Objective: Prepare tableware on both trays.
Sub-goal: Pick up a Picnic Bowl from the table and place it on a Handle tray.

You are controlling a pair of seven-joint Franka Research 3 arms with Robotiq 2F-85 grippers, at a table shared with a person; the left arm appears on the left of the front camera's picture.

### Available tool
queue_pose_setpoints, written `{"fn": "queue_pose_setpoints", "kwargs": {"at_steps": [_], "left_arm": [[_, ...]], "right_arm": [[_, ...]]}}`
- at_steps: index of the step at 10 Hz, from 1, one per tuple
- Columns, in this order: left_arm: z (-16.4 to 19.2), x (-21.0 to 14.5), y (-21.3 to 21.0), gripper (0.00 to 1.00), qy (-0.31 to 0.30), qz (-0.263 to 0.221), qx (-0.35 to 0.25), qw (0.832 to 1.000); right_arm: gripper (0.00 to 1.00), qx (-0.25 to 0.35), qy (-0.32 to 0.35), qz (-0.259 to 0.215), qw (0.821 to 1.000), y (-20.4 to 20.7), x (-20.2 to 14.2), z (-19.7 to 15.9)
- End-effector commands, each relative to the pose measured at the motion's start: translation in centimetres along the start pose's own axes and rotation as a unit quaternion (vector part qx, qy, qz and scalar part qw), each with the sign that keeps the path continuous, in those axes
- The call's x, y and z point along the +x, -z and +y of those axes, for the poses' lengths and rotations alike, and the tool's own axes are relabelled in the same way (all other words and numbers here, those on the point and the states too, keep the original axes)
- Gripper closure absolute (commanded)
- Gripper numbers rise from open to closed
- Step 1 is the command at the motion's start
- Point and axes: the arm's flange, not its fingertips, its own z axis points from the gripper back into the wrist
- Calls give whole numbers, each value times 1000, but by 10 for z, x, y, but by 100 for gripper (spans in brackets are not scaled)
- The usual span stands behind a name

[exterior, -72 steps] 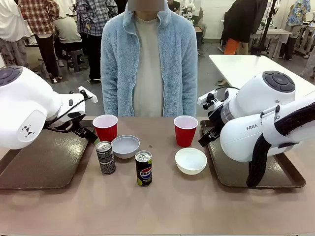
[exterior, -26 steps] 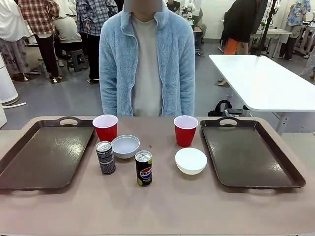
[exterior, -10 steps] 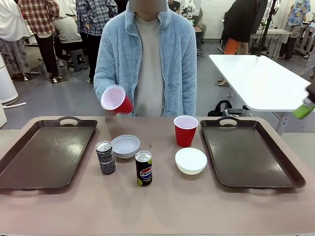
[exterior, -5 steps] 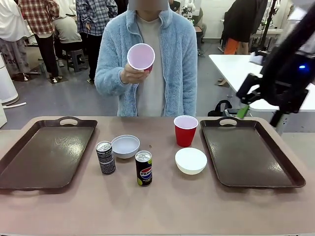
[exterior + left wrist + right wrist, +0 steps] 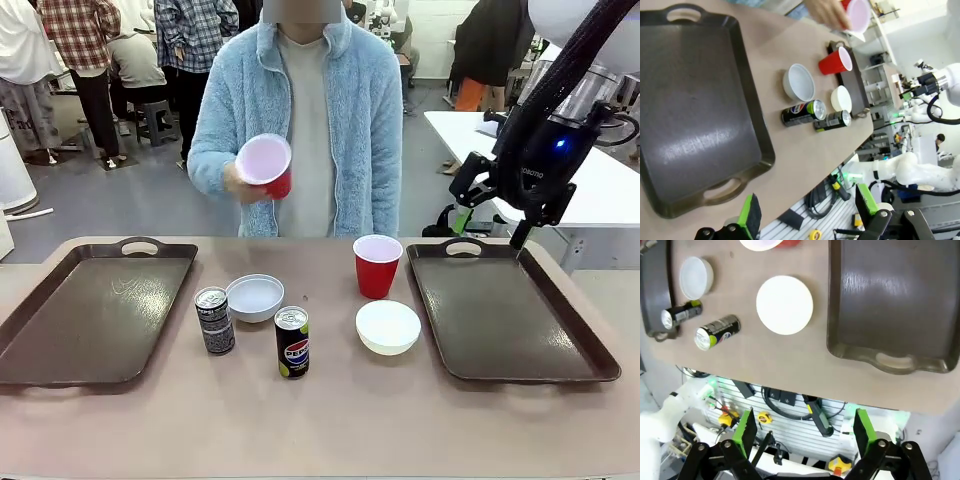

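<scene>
Red plastic cup (image 5: 265, 162) lowered in person's hand (image 5: 238, 182), left fingers (image 5: 749, 220) wide, right fingers (image 5: 746, 431) wide

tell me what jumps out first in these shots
A person's hand holds a red cup tilted above the table's far edge, its white inside facing the camera. The right gripper hangs open high up on the right. The left tray and right tray lie bare.

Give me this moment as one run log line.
person's hand: holds red cup aloft | on table between trays: second red cup, bowls, cans | left gripper: open | right gripper: open
</scene>
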Motion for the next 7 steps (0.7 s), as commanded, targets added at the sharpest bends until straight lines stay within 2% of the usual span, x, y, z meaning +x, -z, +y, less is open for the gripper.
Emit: {"fn": "queue_pose_setpoints", "kwargs": {"at_steps": [1, 2, 4, 5, 7], "left_arm": [[1, 0, -1, 0, 4, -6, -9, 1000], [1, 0, -1, 0, 4, -6, -9, 1000], [1, 0, -1, 0, 4, -6, -9, 1000], [1, 0, -1, 0, 4, -6, -9, 1000], [1, 0, -1, 0, 4, -6, -9, 1000]], "right_arm": [[0, -12, 10, 11, 1000, 1, -7, 2], [0, 0, 0, 0, 1000, 0, 0, 0], [0, -62, 71, -19, 995, 51, 39, 18], [0, -104, 79, -33, 991, 75, 55, 34], [0, -137, 74, -42, 987, 109, 66, 60]]}}
